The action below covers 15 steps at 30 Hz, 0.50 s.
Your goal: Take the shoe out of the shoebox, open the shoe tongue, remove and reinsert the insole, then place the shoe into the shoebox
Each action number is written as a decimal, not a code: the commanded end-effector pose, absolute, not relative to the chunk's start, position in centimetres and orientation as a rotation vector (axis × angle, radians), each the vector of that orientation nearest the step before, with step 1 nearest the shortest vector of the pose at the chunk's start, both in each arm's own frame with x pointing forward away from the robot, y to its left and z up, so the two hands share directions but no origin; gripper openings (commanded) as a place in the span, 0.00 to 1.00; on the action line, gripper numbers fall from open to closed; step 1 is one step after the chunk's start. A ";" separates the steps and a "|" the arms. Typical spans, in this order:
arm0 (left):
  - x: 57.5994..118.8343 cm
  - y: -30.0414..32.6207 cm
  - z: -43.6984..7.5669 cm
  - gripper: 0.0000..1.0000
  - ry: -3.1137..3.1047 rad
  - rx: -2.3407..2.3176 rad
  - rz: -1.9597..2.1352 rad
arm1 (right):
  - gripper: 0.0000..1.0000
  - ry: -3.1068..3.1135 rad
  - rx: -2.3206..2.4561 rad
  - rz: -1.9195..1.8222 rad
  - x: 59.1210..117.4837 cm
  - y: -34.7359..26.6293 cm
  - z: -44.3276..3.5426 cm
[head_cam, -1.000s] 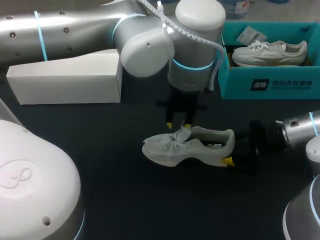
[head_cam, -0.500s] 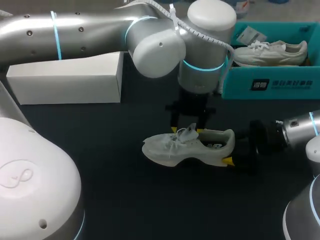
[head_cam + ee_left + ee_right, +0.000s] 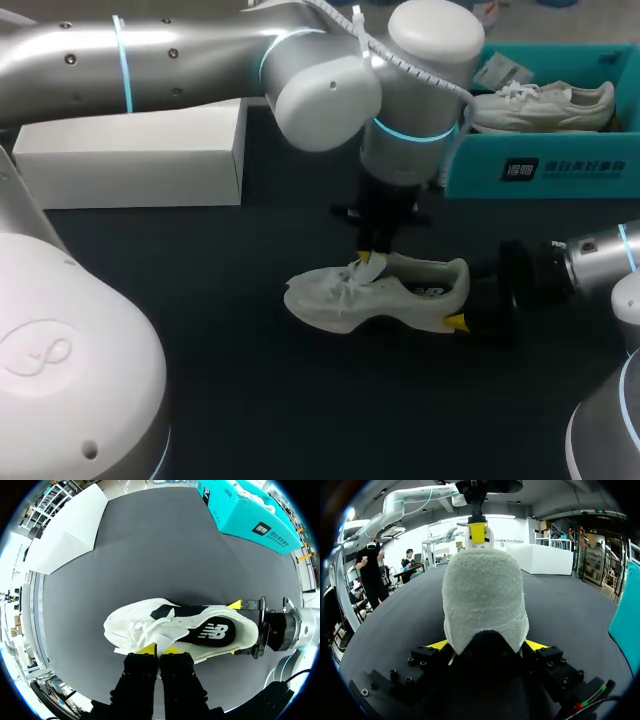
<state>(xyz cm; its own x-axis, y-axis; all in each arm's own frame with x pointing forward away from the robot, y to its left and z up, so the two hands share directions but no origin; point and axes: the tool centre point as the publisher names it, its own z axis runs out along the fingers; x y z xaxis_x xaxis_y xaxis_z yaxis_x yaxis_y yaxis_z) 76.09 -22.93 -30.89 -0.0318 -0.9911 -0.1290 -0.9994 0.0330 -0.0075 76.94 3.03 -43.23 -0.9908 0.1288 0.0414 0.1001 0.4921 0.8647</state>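
Observation:
A white shoe (image 3: pixel 375 292) stands upright on the dark table, toe toward my left arm's side. My right gripper (image 3: pixel 462 298) holds its heel from both sides; in the right wrist view the heel (image 3: pixel 485 597) fills the space between the yellow tips of that gripper (image 3: pixel 487 645). My left gripper (image 3: pixel 372 258) comes down from above onto the shoe's throat. In the left wrist view its yellow tips (image 3: pixel 158 649) are pressed together on the white tongue (image 3: pixel 156 641), just behind the laces. The shoe's dark opening (image 3: pixel 200 630) shows to the right of it.
A teal shoebox (image 3: pixel 540 170) stands at the back right with a second white shoe (image 3: pixel 540 105) inside. A long white box (image 3: pixel 130 155) lies at the back left. The left arm's large joints hang above the table's middle.
My left gripper, open over the laces before, has shifted slightly toward the heel and shut on the tongue. The right gripper and the shoe have stayed in place.

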 end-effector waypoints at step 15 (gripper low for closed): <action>77.9 -15.7 -30.6 0.00 2.162 -2.195 0.119 | 0.00 2.692 0.208 1.549 76.6 3.1 -43.8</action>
